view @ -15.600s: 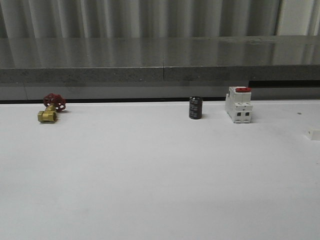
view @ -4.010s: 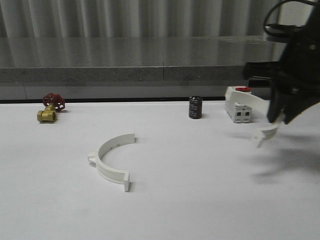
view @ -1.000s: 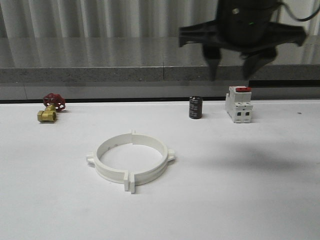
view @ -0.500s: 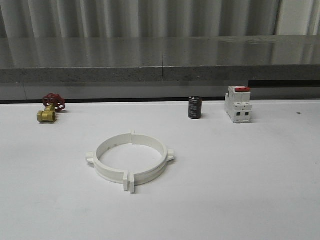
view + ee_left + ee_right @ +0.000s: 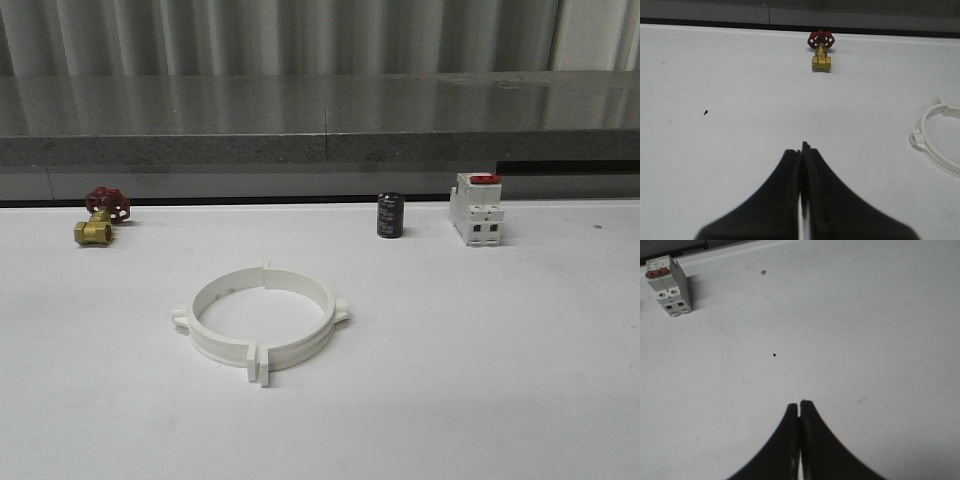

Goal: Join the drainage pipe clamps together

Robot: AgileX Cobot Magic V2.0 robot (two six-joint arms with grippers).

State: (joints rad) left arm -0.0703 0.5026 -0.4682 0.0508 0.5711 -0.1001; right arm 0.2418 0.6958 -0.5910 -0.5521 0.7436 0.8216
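The two drainage pipe clamps (image 5: pixel 212 340) lie on the white table left of centre, their end tabs meeting so that they form one closed white ring. Part of that ring (image 5: pixel 935 147) shows in the left wrist view. My left gripper (image 5: pixel 801 147) hangs over bare table well away from the ring, its black fingers pressed together with nothing between them. My right gripper (image 5: pixel 799 404) is likewise shut and empty above bare table.
A brass valve with a red handwheel (image 5: pixel 101 218) sits at the back left, also seen as the valve (image 5: pixel 821 51). A black cylinder (image 5: pixel 390 215) and a white switch with red top (image 5: pixel 477 209) stand at the back right. A grey ledge (image 5: pixel 320 120) runs behind.
Earlier a dark arm hung above the back of the table; it has left the front view. The ring has not moved.
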